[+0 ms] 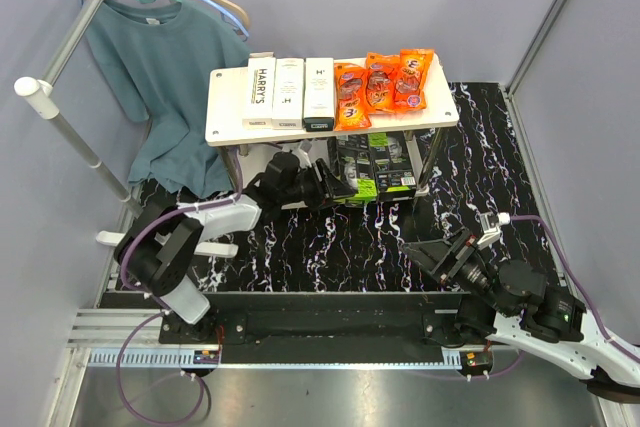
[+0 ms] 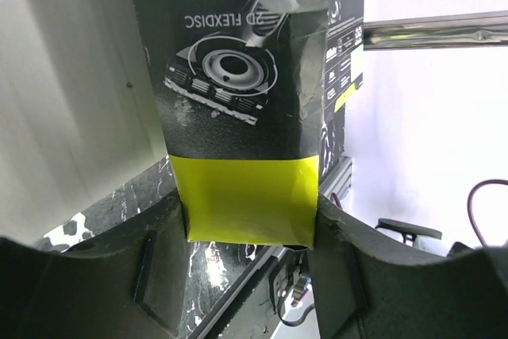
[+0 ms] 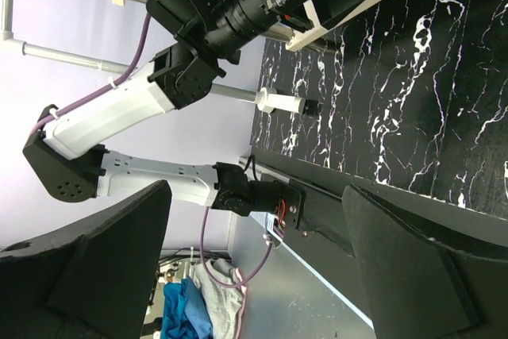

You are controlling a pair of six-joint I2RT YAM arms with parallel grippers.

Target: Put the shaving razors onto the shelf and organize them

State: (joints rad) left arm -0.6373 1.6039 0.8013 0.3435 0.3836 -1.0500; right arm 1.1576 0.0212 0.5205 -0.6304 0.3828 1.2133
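Note:
Three slim white razor boxes (image 1: 288, 93) lie side by side on the shelf's top board (image 1: 225, 119). Two black razor boxes with lime-green labels sit on the lower tier: one (image 1: 354, 171) on the left and one (image 1: 393, 161) to its right. My left gripper (image 1: 335, 185) reaches under the top board and is shut on the left black box. In the left wrist view, that box's lime-green end (image 2: 246, 200) is pinched between both fingers of the left gripper (image 2: 250, 232). The second black box (image 2: 347, 37) stands just to its right. My right gripper (image 1: 428, 249) is open and empty, over the black marble table; the right wrist view (image 3: 254, 275) shows its jaws wide apart.
Three shiny orange snack packets (image 1: 385, 81) fill the right half of the top board. A teal shirt (image 1: 165, 67) hangs on a rack (image 1: 60, 112) at the back left. A thin metal shelf leg (image 1: 432, 155) stands right of the black boxes. Grey walls surround the table.

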